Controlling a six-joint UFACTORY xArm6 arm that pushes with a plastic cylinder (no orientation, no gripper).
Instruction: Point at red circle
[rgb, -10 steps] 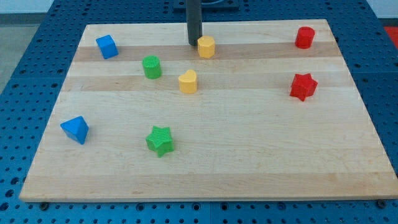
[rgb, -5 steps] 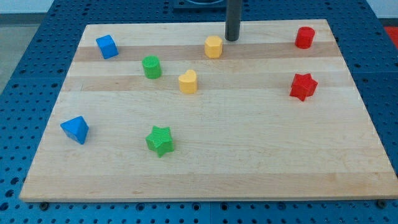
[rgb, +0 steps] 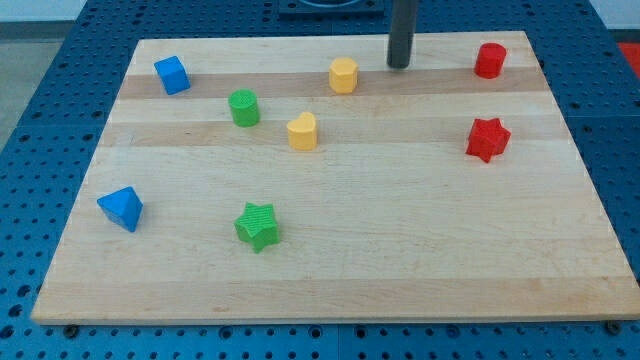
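The red circle (rgb: 489, 60), a short red cylinder, stands near the top right corner of the wooden board (rgb: 330, 260). My tip (rgb: 399, 66) rests on the board near its top edge. It is well to the left of the red circle and apart from it. The yellow hexagon block (rgb: 343, 75) lies a little to the left of the tip, not touching it.
A red star (rgb: 487, 138) lies below the red circle. A yellow heart (rgb: 302, 131), a green cylinder (rgb: 243, 107) and a blue cube (rgb: 172, 75) lie to the left. A blue wedge-like block (rgb: 122, 208) and a green star (rgb: 258, 226) sit lower left.
My tip has moved right along the board's top edge, from beside the yellow hexagon towards the red circle. The hexagon shifted slightly right early on; the other blocks stayed put.
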